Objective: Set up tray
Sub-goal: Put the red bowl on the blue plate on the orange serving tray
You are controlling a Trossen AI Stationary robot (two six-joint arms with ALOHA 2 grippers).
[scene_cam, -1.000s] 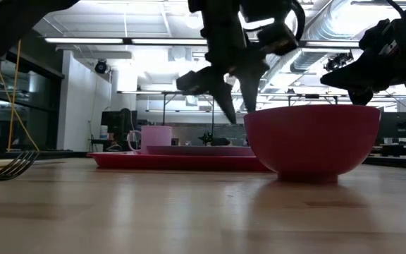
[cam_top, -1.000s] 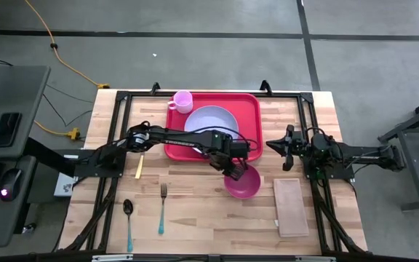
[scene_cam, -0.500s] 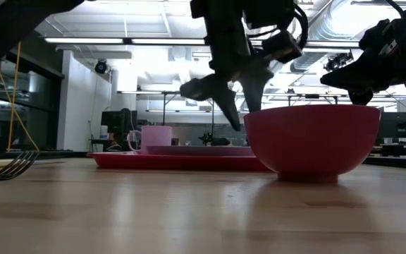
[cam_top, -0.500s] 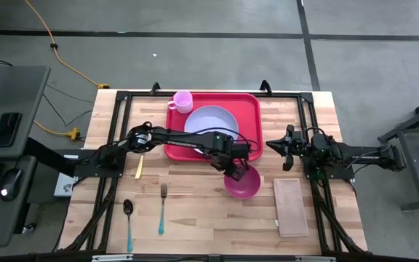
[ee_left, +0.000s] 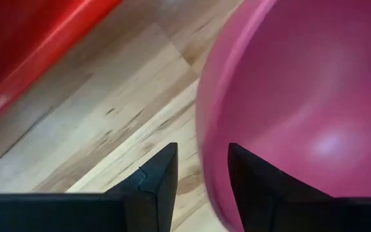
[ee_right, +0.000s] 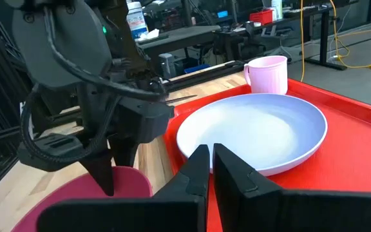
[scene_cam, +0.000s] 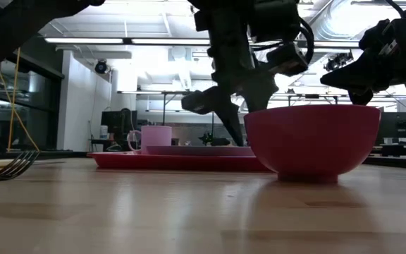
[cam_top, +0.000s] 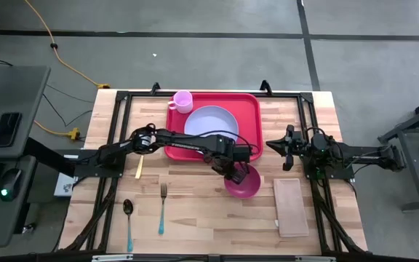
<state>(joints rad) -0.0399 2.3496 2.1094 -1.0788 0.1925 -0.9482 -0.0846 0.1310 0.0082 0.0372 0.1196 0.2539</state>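
— What's the table like right now?

— It's a pale wooden table on a dark frame, grey floor all round it. The red tray lies at the far side, near the middle, flat on the wood. A lavender plate rests inside it, and a pink cup stands in its far left corner.

— And your left gripper?

— My left gripper is reaching past the tray's near edge, at the rim of the magenta bowl, which stands on the wood just in front of the tray's near right corner. My fingers are spread, one outside the bowl's wall and one over the inside, with the rim between them. From the wrist camera I cannot tell whether they touch it.

— The right one?

— My right gripper hangs to the right of the tray, its fingers pressed together with nothing between them.

— Anything else on the wood?

— A tan napkin lies to the right of the bowl. A fork and a spoon lie near the front left, and a small yellow stick-like thing lies left of the tray.
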